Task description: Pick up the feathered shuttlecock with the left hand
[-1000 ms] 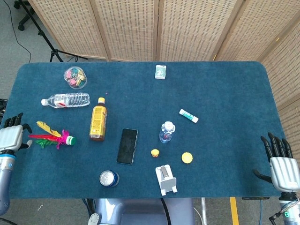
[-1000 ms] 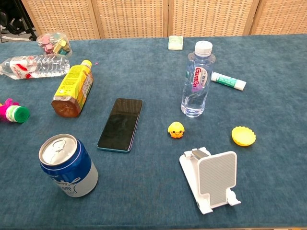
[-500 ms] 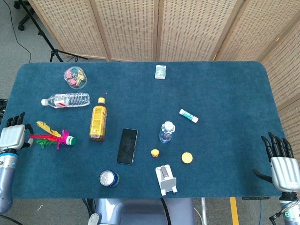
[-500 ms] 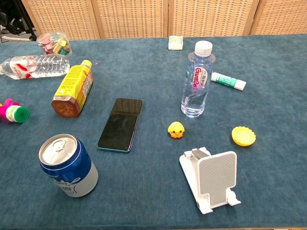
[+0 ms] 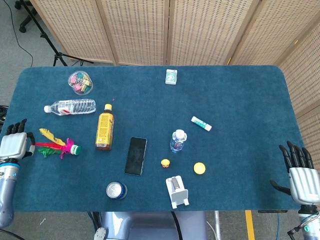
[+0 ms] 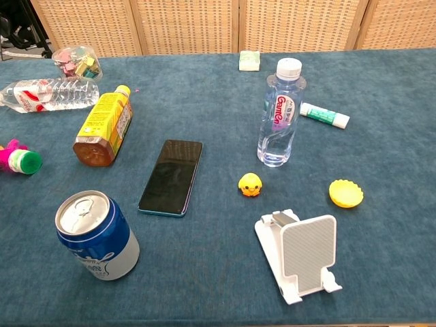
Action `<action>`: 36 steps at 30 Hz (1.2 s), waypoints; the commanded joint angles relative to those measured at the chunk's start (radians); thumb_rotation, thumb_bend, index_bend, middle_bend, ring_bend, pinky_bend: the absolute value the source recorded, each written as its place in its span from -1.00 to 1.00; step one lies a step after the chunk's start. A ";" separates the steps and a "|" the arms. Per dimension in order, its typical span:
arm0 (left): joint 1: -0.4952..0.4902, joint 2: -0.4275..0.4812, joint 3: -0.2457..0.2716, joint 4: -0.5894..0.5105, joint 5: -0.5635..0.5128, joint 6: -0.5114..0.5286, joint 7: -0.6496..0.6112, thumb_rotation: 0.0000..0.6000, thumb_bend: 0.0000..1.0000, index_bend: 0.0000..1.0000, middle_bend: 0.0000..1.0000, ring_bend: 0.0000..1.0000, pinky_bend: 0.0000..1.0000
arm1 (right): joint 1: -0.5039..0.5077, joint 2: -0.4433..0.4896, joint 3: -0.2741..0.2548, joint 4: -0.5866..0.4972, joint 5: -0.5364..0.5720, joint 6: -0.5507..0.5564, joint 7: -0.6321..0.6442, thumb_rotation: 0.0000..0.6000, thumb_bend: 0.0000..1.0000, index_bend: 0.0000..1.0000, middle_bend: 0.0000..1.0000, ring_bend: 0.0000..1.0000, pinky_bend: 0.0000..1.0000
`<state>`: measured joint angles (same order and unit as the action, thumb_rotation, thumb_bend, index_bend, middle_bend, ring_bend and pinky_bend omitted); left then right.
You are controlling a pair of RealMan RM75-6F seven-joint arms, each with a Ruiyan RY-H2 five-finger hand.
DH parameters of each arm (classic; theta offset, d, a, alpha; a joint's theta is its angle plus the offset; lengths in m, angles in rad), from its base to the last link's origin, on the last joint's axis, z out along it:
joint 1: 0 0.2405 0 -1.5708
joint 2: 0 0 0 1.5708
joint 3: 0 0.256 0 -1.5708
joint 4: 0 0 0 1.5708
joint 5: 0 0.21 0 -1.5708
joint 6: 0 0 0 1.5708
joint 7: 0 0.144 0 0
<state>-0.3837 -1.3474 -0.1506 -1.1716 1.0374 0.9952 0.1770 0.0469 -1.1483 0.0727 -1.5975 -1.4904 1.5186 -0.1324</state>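
The feathered shuttlecock lies flat at the table's left edge, with yellow, red, green and pink feathers and a green cap pointing right. In the chest view only its green cap and pink tuft show at the left border. My left hand hovers at the table's left rim, just left of the feather tips, fingers apart and holding nothing. My right hand hangs off the table's right front corner, fingers spread, empty. Neither hand appears in the chest view.
Right of the shuttlecock lies an amber bottle, and behind it a lying water bottle and a clip jar. A phone, a can, an upright bottle, a phone stand and small toys lie mid-table.
My left hand has shifted slightly towards the shuttlecock's feather tips. Nothing else has moved.
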 commanded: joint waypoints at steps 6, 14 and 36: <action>-0.002 0.008 -0.008 -0.003 0.009 0.013 -0.004 1.00 -0.10 0.28 -1.00 -1.00 -1.00 | 0.002 -0.001 0.001 0.002 0.003 -0.004 -0.001 1.00 -1.00 -1.00 -1.00 -1.00 -1.00; -0.011 0.047 -0.028 -0.063 0.027 0.051 0.016 1.00 -0.06 0.31 -1.00 -1.00 -1.00 | 0.001 -0.001 0.001 0.001 0.001 -0.002 0.001 1.00 -1.00 -1.00 -1.00 -1.00 -1.00; -0.102 0.146 -0.120 -0.306 0.005 0.145 0.197 1.00 -0.05 0.33 -1.00 -1.00 -1.00 | -0.002 0.005 0.002 -0.001 -0.003 0.007 0.014 1.00 -1.00 -1.00 -1.00 -1.00 -1.00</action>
<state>-0.4816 -1.2021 -0.2692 -1.4716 1.0434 1.1369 0.3684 0.0448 -1.1431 0.0744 -1.5984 -1.4935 1.5252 -0.1190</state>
